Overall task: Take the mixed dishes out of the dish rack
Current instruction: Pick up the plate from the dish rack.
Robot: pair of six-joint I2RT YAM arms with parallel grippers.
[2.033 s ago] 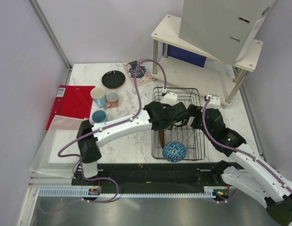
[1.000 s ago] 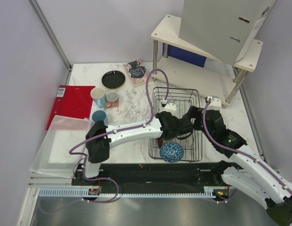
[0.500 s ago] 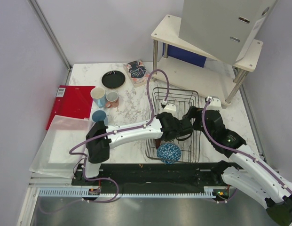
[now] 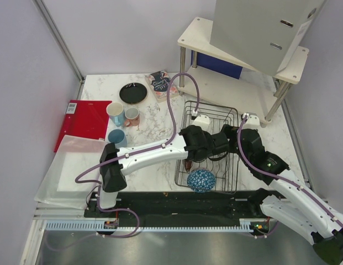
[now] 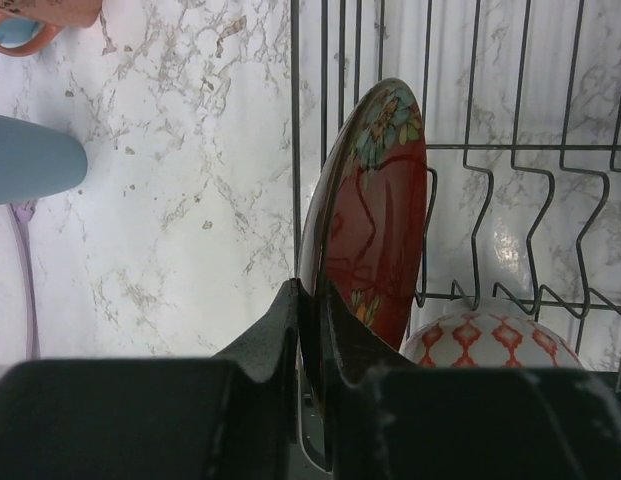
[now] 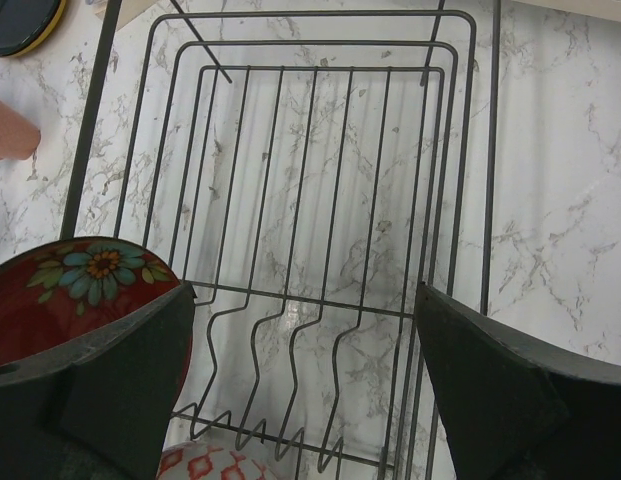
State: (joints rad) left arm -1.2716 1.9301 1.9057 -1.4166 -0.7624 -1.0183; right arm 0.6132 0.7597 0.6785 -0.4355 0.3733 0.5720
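Left gripper [image 5: 310,300] is clamping the rim of the dark red plate [image 5: 375,220], on edge in the dish rack [image 6: 487,180], with the patterned bowl [image 4: 201,180] at its six o'clock. Right gripper [image 6: 305,340] is hanging spread, empty. Cups [image 4: 115,113], mug [image 4: 132,116] and black plate [image 4: 133,93] are sitting on the desk [image 4: 152,116] at ten o'clock; two pieces are waiting.

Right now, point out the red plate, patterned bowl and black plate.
red plate [image 5: 375,230], left wrist view, painted face.
patterned bowl [image 4: 201,180], top external view, domed outside.
black plate [image 4: 132,93], top external view, centre.
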